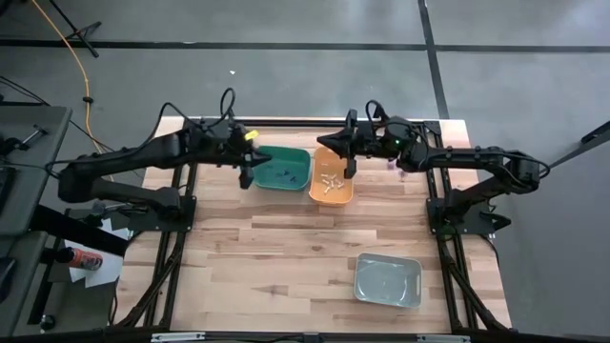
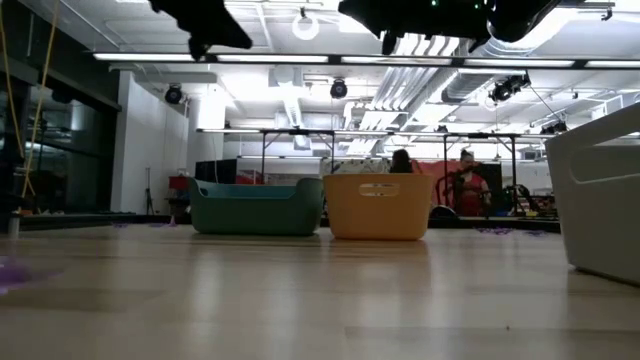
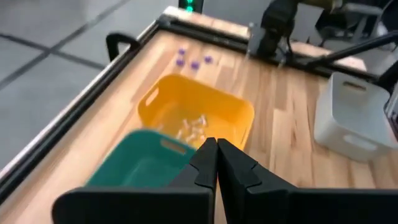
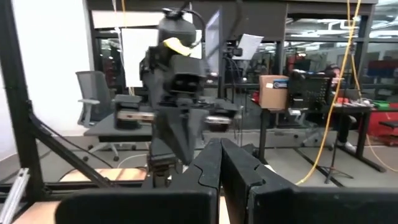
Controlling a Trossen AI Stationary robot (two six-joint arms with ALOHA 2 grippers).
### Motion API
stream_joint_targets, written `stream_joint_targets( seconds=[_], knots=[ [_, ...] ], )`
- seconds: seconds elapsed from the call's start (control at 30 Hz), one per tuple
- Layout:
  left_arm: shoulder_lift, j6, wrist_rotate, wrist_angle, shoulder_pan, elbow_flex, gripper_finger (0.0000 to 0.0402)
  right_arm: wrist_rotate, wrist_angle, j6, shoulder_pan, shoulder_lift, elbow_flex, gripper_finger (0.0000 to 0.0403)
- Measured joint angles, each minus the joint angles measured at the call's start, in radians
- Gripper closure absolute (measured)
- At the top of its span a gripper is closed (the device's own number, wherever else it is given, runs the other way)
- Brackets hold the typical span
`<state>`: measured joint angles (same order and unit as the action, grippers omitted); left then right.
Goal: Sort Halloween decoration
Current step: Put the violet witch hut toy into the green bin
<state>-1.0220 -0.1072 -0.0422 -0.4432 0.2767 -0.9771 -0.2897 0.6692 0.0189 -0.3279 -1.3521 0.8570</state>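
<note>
Whitish trinkets (image 1: 332, 183) lie in the orange bin (image 1: 333, 178), and small dark ones (image 1: 281, 173) in the green bin (image 1: 284, 170) beside it. A few purple trinkets (image 3: 193, 61) lie loose on the table beyond the orange bin. My left gripper (image 1: 246, 173) hangs above the green bin's left end, shut, with nothing showing between its fingers (image 3: 216, 163). My right gripper (image 1: 348, 160) hovers over the orange bin's far end, also shut (image 4: 219, 155) and holding nothing that I can see.
A grey bin (image 1: 388, 281) stands alone near the table's front right. The wooden table top (image 1: 276, 257) lies bare in front of the two bins. Dark frame rails run along the table's sides. People sit in the room behind (image 2: 400, 160).
</note>
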Motion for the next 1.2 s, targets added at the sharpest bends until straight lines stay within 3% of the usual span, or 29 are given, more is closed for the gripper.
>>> stream_joint_targets(
  seconds=[0.23,0.7,0.8,1.0,1.2],
  knots=[
    [0.043,-0.030,0.077,-0.090,-0.061,0.000,0.0401,0.000,-0.001,0.007,-0.008,0.000,0.000,0.0403],
    [0.042,-0.089,0.047,-0.164,-0.112,0.000,0.0402,-0.003,-0.040,0.059,-0.005,0.000,0.000,0.0403],
    [0.045,-0.145,0.000,-0.188,-0.185,0.031,0.0402,-0.024,-0.048,0.105,-0.005,0.000,0.000,0.0403],
    [0.086,-0.342,0.025,-0.130,-0.415,0.232,0.0402,-0.085,-0.158,0.165,0.026,0.038,0.000,0.0403],
    [0.039,-0.583,0.025,0.140,-0.601,0.403,0.0402,-0.045,-0.575,0.156,0.146,0.179,0.000,0.0403]
  ],
)
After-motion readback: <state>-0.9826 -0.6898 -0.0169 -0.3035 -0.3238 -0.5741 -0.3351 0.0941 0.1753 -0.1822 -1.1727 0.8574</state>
